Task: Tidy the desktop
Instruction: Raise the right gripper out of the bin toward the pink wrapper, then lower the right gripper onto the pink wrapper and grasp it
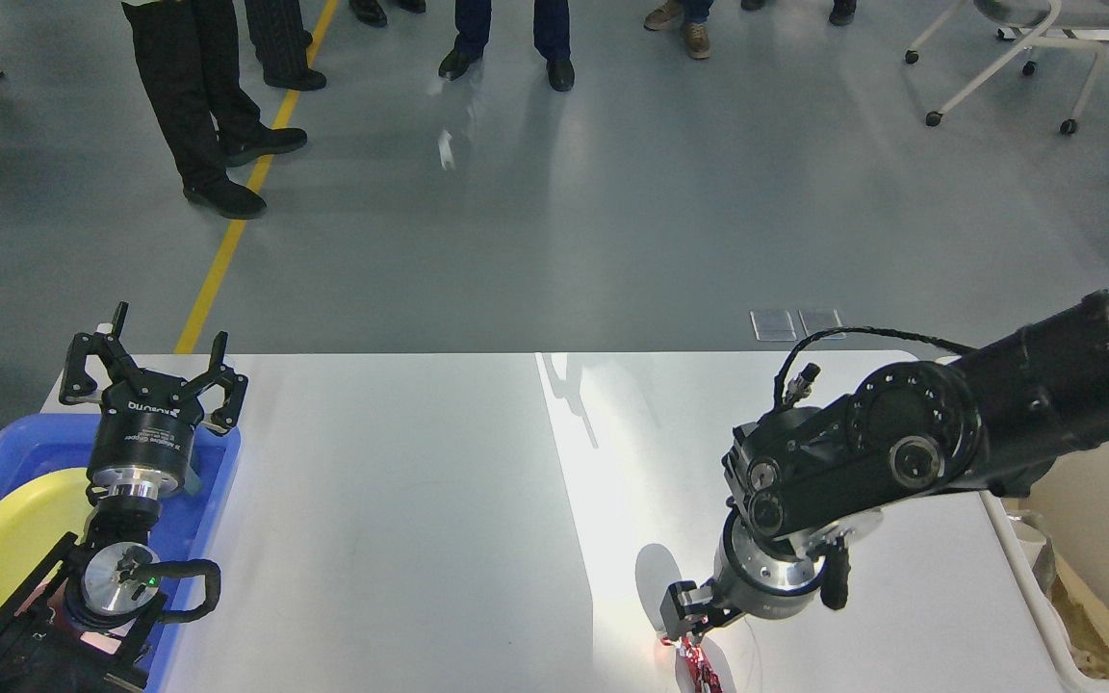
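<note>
So the right claw [699, 616] is down low near the front edge of the white tabletop [400, 520], pointing at a red crumpled wrapper-looking thing [704, 674] that sits right at the bottom of the view. Only one black finger [678, 610] shows clearly, the rest is tucked under the wrist, so I can't tell how wide it is or whether it's actually touching the red thing. It's right above it, that much is clear.

Left claw [155, 371] is over on the far left, fingers spread wide and holding nothing, hanging above the back edge of a blue tray [218, 481]. A yellow plate [6, 539] lies in that tray.

Off the right end of the tabletop there's a cream-white bin [1094, 539] with some brownish scraps in it, partly hidden behind the right arm.

Beyond the tabletop is grey floor with a yellow line [237, 212], several people's legs, and a white wheeled chair [1007, 58].
</note>
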Controlling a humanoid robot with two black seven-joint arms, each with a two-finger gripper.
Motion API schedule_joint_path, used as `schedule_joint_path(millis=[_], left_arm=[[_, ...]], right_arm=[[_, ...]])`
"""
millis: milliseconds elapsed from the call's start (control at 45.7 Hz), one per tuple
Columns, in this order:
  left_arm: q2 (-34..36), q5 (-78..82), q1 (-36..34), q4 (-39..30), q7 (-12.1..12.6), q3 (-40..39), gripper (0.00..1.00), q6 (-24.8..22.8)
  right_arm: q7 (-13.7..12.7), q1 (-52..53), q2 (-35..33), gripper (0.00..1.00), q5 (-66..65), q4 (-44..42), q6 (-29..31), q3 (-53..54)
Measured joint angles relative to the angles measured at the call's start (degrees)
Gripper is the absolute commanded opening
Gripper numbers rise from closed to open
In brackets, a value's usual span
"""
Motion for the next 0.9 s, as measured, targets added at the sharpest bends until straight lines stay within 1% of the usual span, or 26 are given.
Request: schedule_joint_path(millis=[88,197,284,394,634,766,853,897], left_arm=[[0.0,0.0,0.0,0.0,0.0,0.0,0.96,0.0],[0.0,0.0,0.0,0.0,0.0,0.0,0.96,0.0],[0.0,0.0,0.01,0.0,0.0,0.0,0.96,0.0],[0.0,0.0,0.01,0.0,0.0,0.0,0.96,0.0],[0.0,-0.01,0.01,0.0,0.0,0.0,0.96,0.0],[0.0,-0.01,0.01,0.0,0.0,0.0,0.96,0.0],[0.0,-0.01,0.01,0.0,0.0,0.0,0.96,0.0],[0.0,-0.01,0.01,0.0,0.0,0.0,0.96,0.0]], right_arm=[[-0.72,-3.46,0.97,0.85,-3.57,-0.31,-2.79,0.22],[-0.93,-7.31,1.46,0.85,-6.25,-1.05,-4.66,0.23],[-0.94,-10.2,1.74,0.84,-6.86,-3.03,-5.35,0.38],[-0.81,-13.53,3.39,0.81,-6.94,-6.92,-5.8,0.54],[-0.63,-18.26,5.01,0.78,-6.93,-12.78,-7.37,0.21],[-0.59,-20.45,5.89,0.71,-7.02,-15.01,-7.5,0.09],[-0.59,-21.01,6.38,0.71,-7.04,-15.62,-7.5,0.04],[-0.59,-21.05,6.45,0.67,-7.05,-15.7,-7.51,0.03]])
